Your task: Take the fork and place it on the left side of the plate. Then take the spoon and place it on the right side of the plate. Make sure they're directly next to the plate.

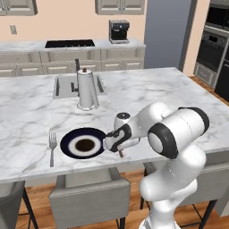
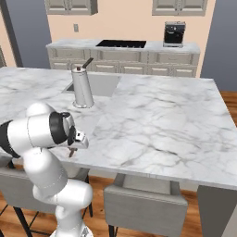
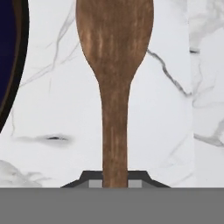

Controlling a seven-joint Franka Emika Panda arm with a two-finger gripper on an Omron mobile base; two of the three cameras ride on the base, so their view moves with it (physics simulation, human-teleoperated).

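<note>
- The gripper [image 1: 120,151] is low over the near edge of the marble counter [image 1: 147,98], closed tight on the handle of the wooden spoon [image 3: 114,83].
- In the hand view the spoon runs straight out from between the fingers, handle nearest the hand and the oval bowl at the far end, above the white marble.
- From the left base view a short brown end of the spoon [image 1: 120,153] pokes out below the hand, close to the counter's front edge.
- In the right base view the same brown end [image 2: 71,152] shows just under the gripper [image 2: 74,147], which is partly hidden by the arm.
- The plate [image 1: 83,143] lies on the counter just to the left of the hand; its dark navy rim [image 3: 11,61] curves along the left edge of the hand view, beside the spoon but apart from it.
- The fork [image 1: 52,147] lies flat on the far side of the plate from the hand, just beside the rim, tines pointing away from the counter's front edge.
- A tall metal jug [image 1: 86,88] stands upright beyond the hand, next to the sink [image 1: 62,87].
- Whether the spoon's bowl touches the marble cannot be told.
</note>
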